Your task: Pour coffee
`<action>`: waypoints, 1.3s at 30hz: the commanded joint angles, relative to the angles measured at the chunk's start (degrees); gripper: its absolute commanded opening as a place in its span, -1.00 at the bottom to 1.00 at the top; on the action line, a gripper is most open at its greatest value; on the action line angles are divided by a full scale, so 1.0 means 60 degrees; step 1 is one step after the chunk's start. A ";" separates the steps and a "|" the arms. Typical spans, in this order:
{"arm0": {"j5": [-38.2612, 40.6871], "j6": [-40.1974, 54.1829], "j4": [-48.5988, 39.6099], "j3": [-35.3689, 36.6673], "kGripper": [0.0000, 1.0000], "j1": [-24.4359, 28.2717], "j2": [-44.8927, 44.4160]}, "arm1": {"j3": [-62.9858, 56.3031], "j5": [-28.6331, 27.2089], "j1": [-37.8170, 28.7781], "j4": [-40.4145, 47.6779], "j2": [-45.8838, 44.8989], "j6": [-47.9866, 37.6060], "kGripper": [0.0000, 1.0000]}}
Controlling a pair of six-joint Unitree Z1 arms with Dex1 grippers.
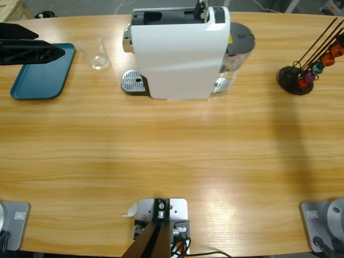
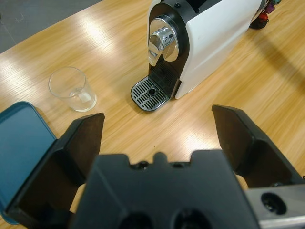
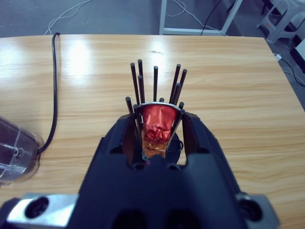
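Right gripper [image 3: 159,125] at capsule rack, left gripper [image 2: 157,129] hanging spread over the tabletop [image 1: 172,156].

Landmark: one white coffee machine [image 1: 180,51], at the far side of tabletop. Right gripper's jaws sit close on either side of one red capsule [image 3: 159,123] in the black rod rack [image 3: 157,86]; contact not clear, cannot tell if clenched. Rack [image 1: 301,72] stands well to one side of machine; at least four coloured capsules visible on it in high view. Left gripper released, jaws wide, nothing between them, pointing toward machine's drip tray [image 2: 151,93]. One clear glass cup [image 2: 72,88] stands near drip tray, on the side opposite the rack. One blue tray [image 1: 43,72] lies beyond cup, farther from machine.
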State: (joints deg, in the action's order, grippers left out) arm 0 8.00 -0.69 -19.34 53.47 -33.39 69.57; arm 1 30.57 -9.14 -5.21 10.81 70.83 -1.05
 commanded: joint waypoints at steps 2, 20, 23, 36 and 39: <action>-0.0132 -0.0105 0.0104 -0.0483 0.96 -0.0104 0.0141 | -0.0258 0.0131 0.0151 -0.0235 -0.0394 0.0234 -0.48; -0.0124 -0.0119 0.0148 -0.0603 0.96 -0.0096 0.0109 | 0.0348 0.0052 0.0151 -0.0607 -0.0540 0.0337 -0.75; -0.0121 -0.0119 0.0153 -0.0621 0.96 -0.0102 0.0094 | 0.0357 0.0026 0.0151 -0.0633 -0.0526 0.0337 -0.75; -0.0103 -0.0105 0.0191 -0.0656 0.96 -0.0104 0.0121 | 0.0814 -0.0124 0.0151 -0.0628 -0.0338 0.0328 -0.75; -0.0103 -0.0105 0.0191 -0.0708 0.96 -0.0102 0.0094 | 0.1022 -0.0250 0.0151 -0.0710 -0.0318 0.0334 -0.75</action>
State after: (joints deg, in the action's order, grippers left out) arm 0 8.00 -0.89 -18.71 51.84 -33.39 69.57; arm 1 33.08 -8.99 -5.12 7.61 68.78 0.25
